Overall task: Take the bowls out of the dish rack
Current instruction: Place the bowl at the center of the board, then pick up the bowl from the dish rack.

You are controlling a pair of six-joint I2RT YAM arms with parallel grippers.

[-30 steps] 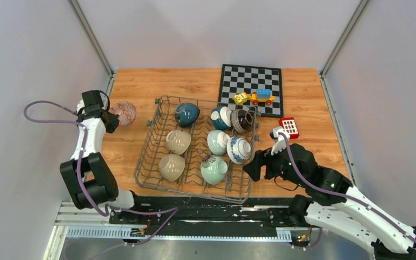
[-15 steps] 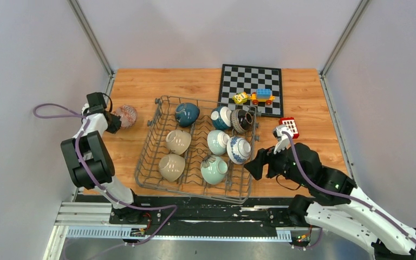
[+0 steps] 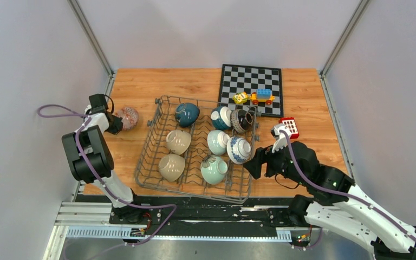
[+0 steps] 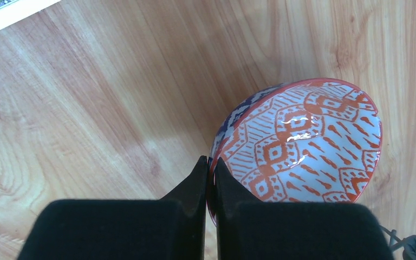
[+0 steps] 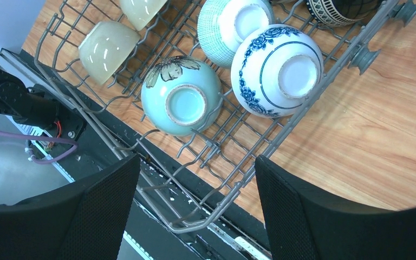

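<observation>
Left end effector (image 4: 210,169), closed, pinches the rim of a red-patterned bowl (image 4: 303,138) between its two black fingers (image 4: 192,187). The bowl is tilted on its side with its inside turned toward the wrist camera. It lies on the wooden tabletop (image 3: 141,86) just left of the dish rack (image 3: 153,142), outside the wire, level with the rack's far end.

Right end effector (image 5: 195,162), jaws wide apart and holding nothing, hovers just off the rack's right side, near its near right corner. Directly beneath it in the wrist view are two bowls inside the rack, both foot-up: a pale green flowered bowl (image 5: 181,102) and a blue-and-white bowl (image 5: 278,69).

Eight bowls sit among the rack's prongs, none upright:
- Far row: a dark teal bowl (image 3: 187,114), a teal-and-white bowl (image 3: 221,117) and a dark striped bowl (image 3: 242,120).
- Middle row: a beige bowl (image 3: 178,141) and a pale ribbed bowl (image 3: 217,141), with the blue-and-white bowl at the right wall.
- Near row: a second beige bowl (image 3: 171,167) and the flowered bowl.

Beyond the rack's far right corner lies a chessboard (image 3: 249,81) carrying coloured toy blocks (image 3: 255,97). A red-and-white block (image 3: 289,127) rests on the tabletop to the rack's right.
</observation>
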